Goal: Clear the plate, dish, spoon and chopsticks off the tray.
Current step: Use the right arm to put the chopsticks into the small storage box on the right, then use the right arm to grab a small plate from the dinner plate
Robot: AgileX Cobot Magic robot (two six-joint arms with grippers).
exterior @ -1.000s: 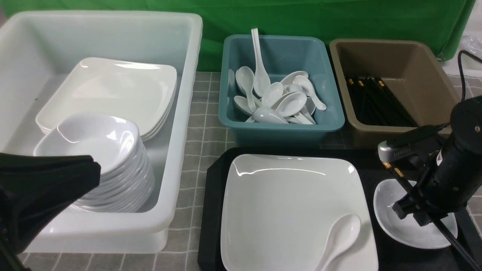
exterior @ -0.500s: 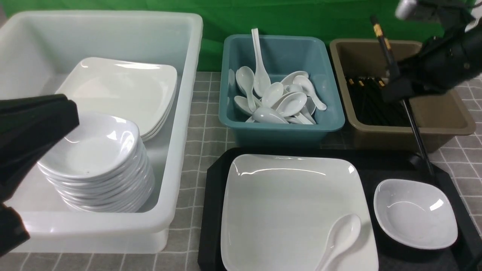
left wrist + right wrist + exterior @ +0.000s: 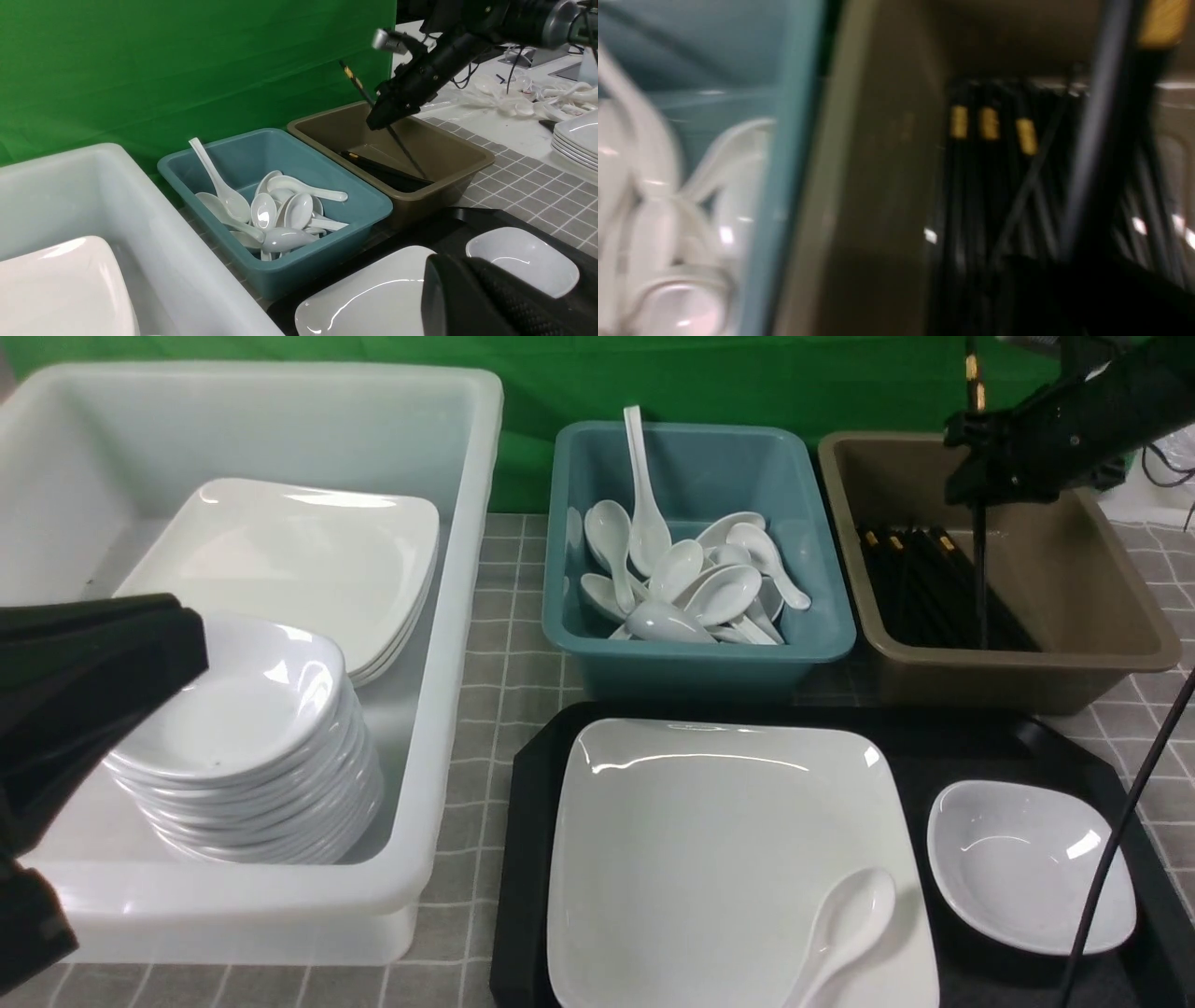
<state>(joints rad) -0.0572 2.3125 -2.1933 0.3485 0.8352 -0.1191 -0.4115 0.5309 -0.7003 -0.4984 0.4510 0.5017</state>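
Observation:
The black tray [image 3: 527, 859] holds the large white plate [image 3: 709, 840], with the spoon [image 3: 845, 924] lying on its near right corner. The small dish [image 3: 1027, 868] sits on the tray to the plate's right. My right gripper [image 3: 976, 476] is starting to open on the black chopsticks [image 3: 979, 560] and holds them almost upright, tips down inside the brown tub [image 3: 1074, 579]. The left wrist view shows this too, the chopsticks [image 3: 402, 144] slanting into the tub. My left gripper [image 3: 187, 644] hangs over the white tub's front, fingers together and empty. The right wrist view is blurred.
The white tub [image 3: 448, 616] at left holds stacked square plates and a pile of small dishes. The teal tub [image 3: 691, 476] holds several spoons. The brown tub holds several chopsticks. A black cable [image 3: 1120, 831] crosses in front of the dish. Grey checked cloth covers the table.
My right gripper lifted the chopsticks off the tray beside the dish, carried them back over the brown tub, and swung them upright. My left gripper rose slightly.

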